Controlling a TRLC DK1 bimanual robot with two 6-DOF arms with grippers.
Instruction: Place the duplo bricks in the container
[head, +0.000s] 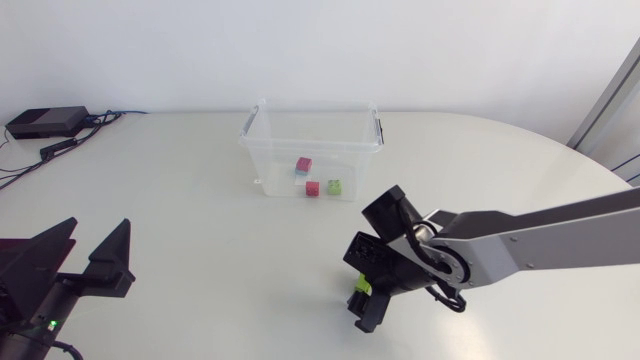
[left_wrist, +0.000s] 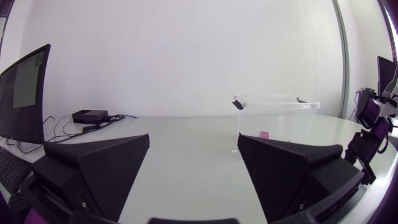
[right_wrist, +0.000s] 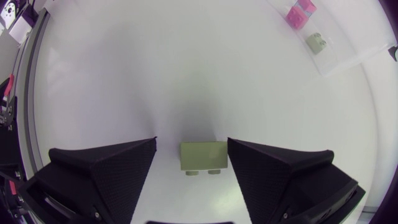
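Near clear plastic container (head: 256, 150) holding four small coloured bricks (head: 312, 188): right gripper (right_wrist: 191, 140) released astride pale-green plastic duplo brick (right_wrist: 203, 155); left gripper (left_wrist: 194, 137) released.

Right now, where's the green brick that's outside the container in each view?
Head view: green brick on the table, between the right pincer's fingers.
Left wrist view: not discernible; only the right arm shows, beside the container.
Right wrist view: green brick between that pincer's open fingers, with a gap on one side.
Shared landmark: the clear container.
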